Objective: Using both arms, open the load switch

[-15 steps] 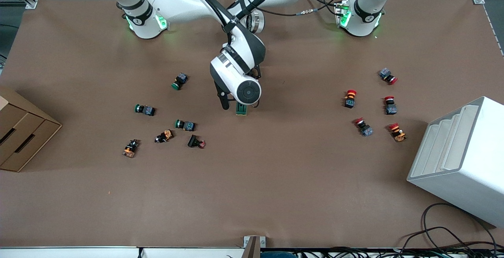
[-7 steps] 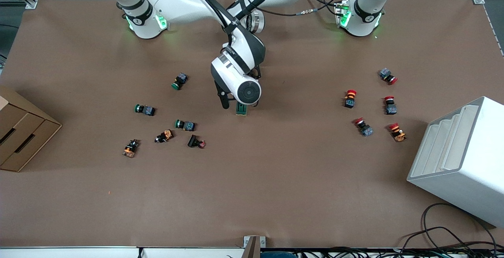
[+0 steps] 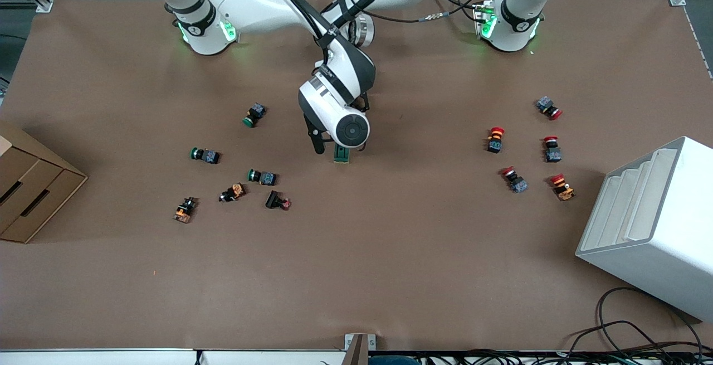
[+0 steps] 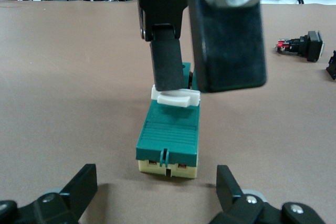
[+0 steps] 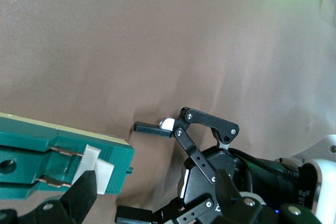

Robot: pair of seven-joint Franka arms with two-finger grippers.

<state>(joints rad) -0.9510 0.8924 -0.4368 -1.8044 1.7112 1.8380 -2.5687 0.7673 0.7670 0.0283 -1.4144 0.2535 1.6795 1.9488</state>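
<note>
Dark-green and lying flat near the middle of the brown tabletop (image 3: 390,253): so found the load switch (image 3: 341,155), well apart from the green-capped push buttons (image 3: 205,155) toward the right arm's end and from the red-capped push buttons (image 3: 494,139) toward the left arm's end. Found the right tool (image 4: 189,85) wide open above the switch, near its white sliding piece (image 4: 176,98). Could tell from its spread jaws that that tool was not clamped on the piece. Found the left tool (image 4: 156,184) low over the tabletop with jaws spread wide, one on each flank of the cream-faced end of the switch, away from the white piece. Saw a clear gap on both flanks, so nothing held there.

Judged the main hazard to be an unbraced body. Expected any pull or push on the white piece, given before the left tool had closed on the block, to drag the whole switch along the smooth paper rather than move the slider. Feared also a twist of the block out from between the spread jaws, leaving one jaw closing on a corner and tipping the switch onto its edge.

Rated a slip off the white piece as likely too, given so small and low a purchase. Saw little room between the two tools over so short a block, and reckoned a careless closing or lifting move enough to knock one against the other. Counted the push buttons as too remote to interfere.
</note>
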